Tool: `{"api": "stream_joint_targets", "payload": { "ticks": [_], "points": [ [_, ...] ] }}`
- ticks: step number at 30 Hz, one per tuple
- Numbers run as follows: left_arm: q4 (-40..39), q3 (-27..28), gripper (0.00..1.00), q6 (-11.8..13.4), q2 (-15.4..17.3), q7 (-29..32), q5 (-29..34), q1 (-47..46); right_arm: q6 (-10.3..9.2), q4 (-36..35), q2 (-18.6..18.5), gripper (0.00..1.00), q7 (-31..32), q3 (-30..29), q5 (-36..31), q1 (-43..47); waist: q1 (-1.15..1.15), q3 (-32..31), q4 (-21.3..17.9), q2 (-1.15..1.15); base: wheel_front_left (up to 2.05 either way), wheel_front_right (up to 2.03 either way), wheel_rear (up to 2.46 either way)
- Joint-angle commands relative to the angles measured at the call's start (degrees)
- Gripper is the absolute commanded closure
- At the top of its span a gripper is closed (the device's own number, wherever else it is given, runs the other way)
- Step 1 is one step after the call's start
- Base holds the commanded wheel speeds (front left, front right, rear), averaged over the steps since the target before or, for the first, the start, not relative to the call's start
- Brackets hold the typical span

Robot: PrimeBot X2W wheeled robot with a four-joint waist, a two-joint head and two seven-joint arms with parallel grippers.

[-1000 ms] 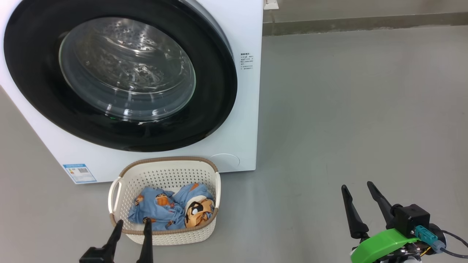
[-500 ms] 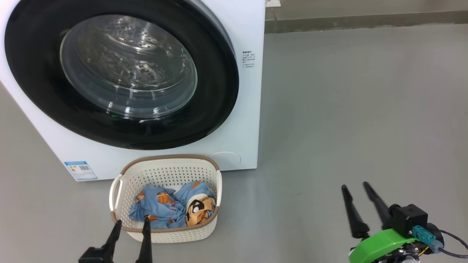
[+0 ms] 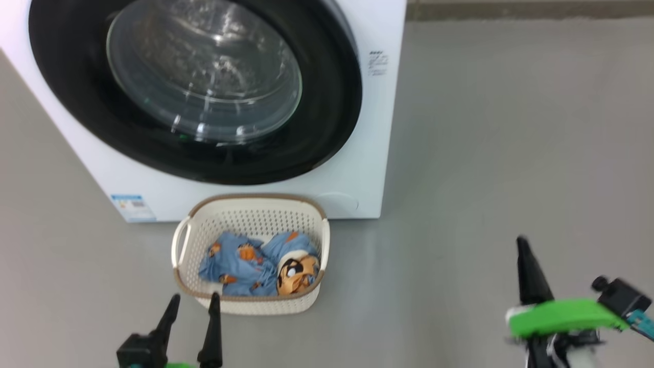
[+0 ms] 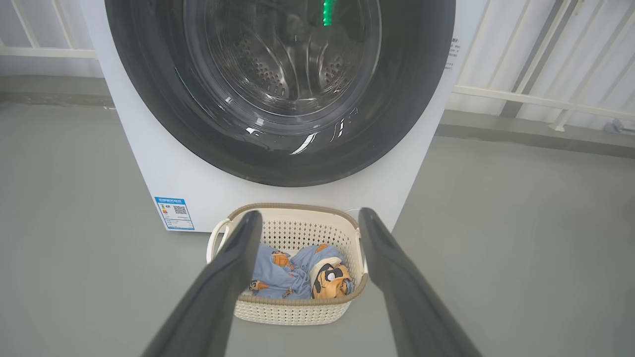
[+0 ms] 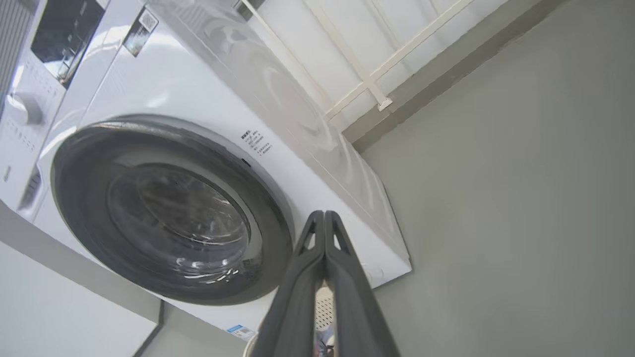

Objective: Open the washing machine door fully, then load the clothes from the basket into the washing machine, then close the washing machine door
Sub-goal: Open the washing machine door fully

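Note:
The white washing machine (image 3: 368,133) stands ahead, its round black-rimmed door (image 3: 327,102) closed over the glass bowl. The cream basket (image 3: 250,204) sits on the floor right before it, holding blue printed clothes (image 3: 240,266). My left gripper (image 3: 191,299) hovers open just in front of the basket, nothing between its fingers; in the left wrist view that gripper (image 4: 307,215) frames the basket (image 4: 292,310) and clothes (image 4: 287,275). My right gripper (image 3: 522,243) is off to the right over bare floor, fingers pressed together on nothing; the right wrist view shows this gripper (image 5: 323,214) shut, pointing at the door (image 5: 89,198).
Grey floor (image 3: 485,128) spreads to the right of the machine. A white railing (image 4: 536,96) and a low kerb (image 4: 521,134) run behind it. A blue label sticker (image 3: 133,207) marks the machine's lower left corner.
The right gripper's fingers have closed together and that hand has turned and moved slightly sideways. The head camera has shifted, so machine and basket sit further right and higher in the picture. The left gripper stays open.

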Motion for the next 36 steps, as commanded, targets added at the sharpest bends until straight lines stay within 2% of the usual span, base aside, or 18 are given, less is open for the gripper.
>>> {"api": "stream_joint_targets", "payload": {
  "ticks": [1, 3, 6, 8, 12, 17, 21, 28, 36],
  "points": [
    [-1.8, 1.3, 0.0, 0.7, 0.6, -0.6, -0.3, -2.7, -0.06, -1.1, -0.2, 1.0, -0.7, 1.9, 4.7, -3.5, 0.0, 2.7, 2.2, 0.0, 0.0, 0.0, 0.0],
    [-2.1, 0.5, 0.0, 0.9, 0.6, -0.6, -0.7, -3.5, -0.06, -0.6, -0.2, 1.0, 0.3, 1.8, 14.8, -6.0, 0.0, 4.4, 3.2, 0.0, 0.0, 0.0, 0.0],
    [-2.7, -0.8, 0.0, 1.3, 0.6, -0.6, -1.4, -5.0, -0.06, -0.9, -0.6, 1.0, 3.2, -0.3, 20.5, -10.2, 0.0, 7.2, 4.6, 0.0, 0.0, 0.0, 0.0],
    [-3.0, -1.8, 0.0, 1.6, 0.6, -0.6, -2.0, -6.2, -0.06, -1.4, -2.2, 1.0, 5.6, -1.7, 22.9, -13.0, 0.0, 9.0, 5.7, 0.0, 0.0, 0.0, 0.0],
    [-3.5, -3.5, 0.0, 2.4, 0.6, -0.6, -3.0, -8.5, -0.06, -2.2, -6.7, 1.0, 8.0, -2.6, 22.6, -18.6, 0.0, 12.4, 7.6, 0.0, 0.0, 0.0, 0.0],
    [-4.1, -6.1, 0.0, 3.1, 0.6, -0.6, -4.4, -11.1, -0.06, -2.1, -10.0, 1.0, 12.2, -3.5, 23.8, -26.2, 0.0, 16.1, 9.7, 0.0, 0.0, 0.0, 0.0],
    [-4.4, -7.8, 0.0, 3.7, 0.6, -0.6, -5.5, -12.8, -0.06, -0.7, -11.1, 1.0, 17.4, -4.3, 27.5, -32.2, 0.0, 18.6, 11.1, 0.0, 0.0, 0.0, 0.0],
    [-4.9, -9.7, 0.0, 4.2, 0.6, -0.6, -6.7, -15.5, -0.06, 4.0, -13.1, 1.0, 24.6, -3.7, 30.0, -42.8, 0.0, 22.7, 13.1, 0.0, 0.0, 0.0, 0.0],
    [-5.6, -11.1, 0.0, 4.9, 0.6, -0.6, -8.0, -17.3, -0.06, 9.3, -13.6, 1.0, 29.0, -2.4, 31.6, -52.9, 0.0, 26.6, 14.7, 0.0, 0.0, 0.0, 0.0]
  ]
}}
